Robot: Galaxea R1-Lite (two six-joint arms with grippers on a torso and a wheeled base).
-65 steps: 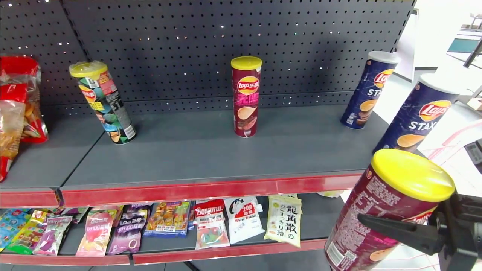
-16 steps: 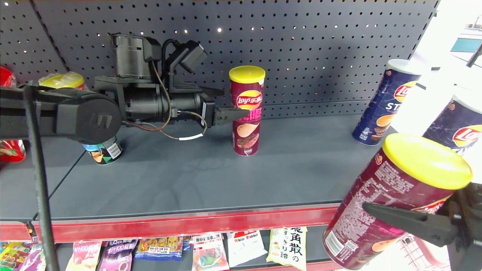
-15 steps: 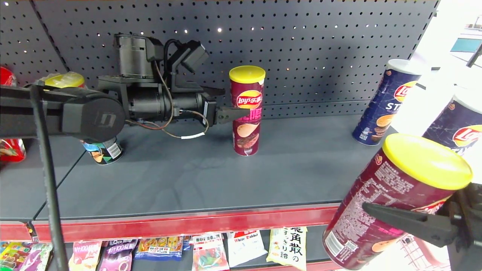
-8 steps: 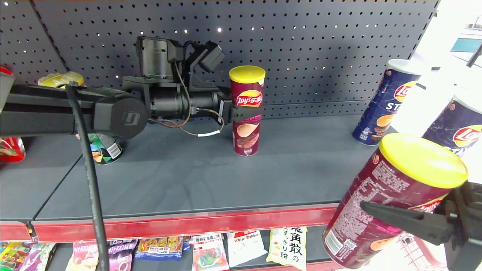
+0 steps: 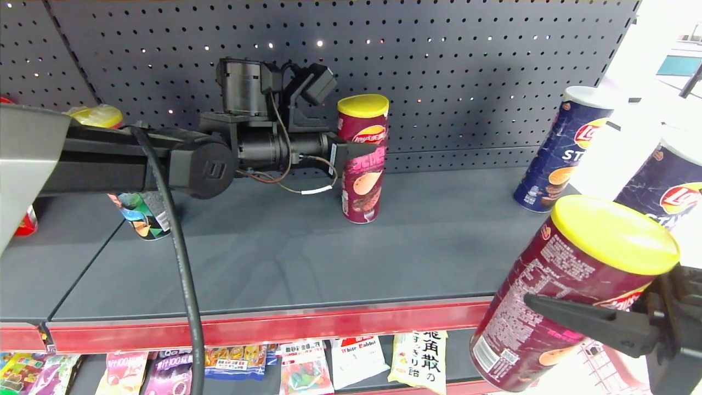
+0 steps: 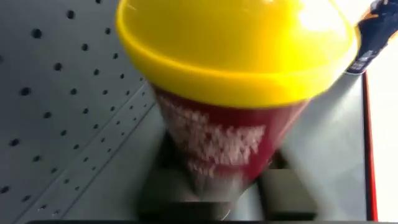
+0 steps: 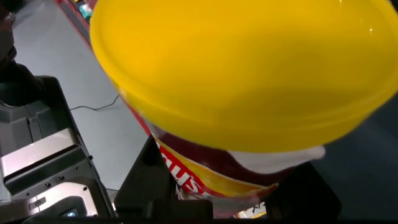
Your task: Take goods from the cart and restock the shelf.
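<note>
A maroon chip can with a yellow lid (image 5: 363,164) stands mid-shelf near the pegboard, leaning slightly. My left gripper (image 5: 364,151) comes in from the left and is shut on its upper half. The left wrist view has the same can (image 6: 217,143) between the two dark fingers (image 6: 286,193). A second maroon can (image 5: 565,296) hangs tilted in front of the shelf's right end, across its red edge. My right gripper (image 5: 603,321) is shut on it. In the right wrist view its yellow lid (image 7: 249,68) sits above the fingers (image 7: 149,180).
Two blue chip cans (image 5: 554,148) (image 5: 666,192) stand at the shelf's right end. A multicoloured can (image 5: 140,214) stands at the left behind my left arm. The grey shelf (image 5: 274,258) has open room in front. Snack bags (image 5: 351,359) lie on the lower shelf.
My left arm pushed rightward until its fingers came around the shelf can and closed. The can now leans slightly. The right arm and its can barely moved.
</note>
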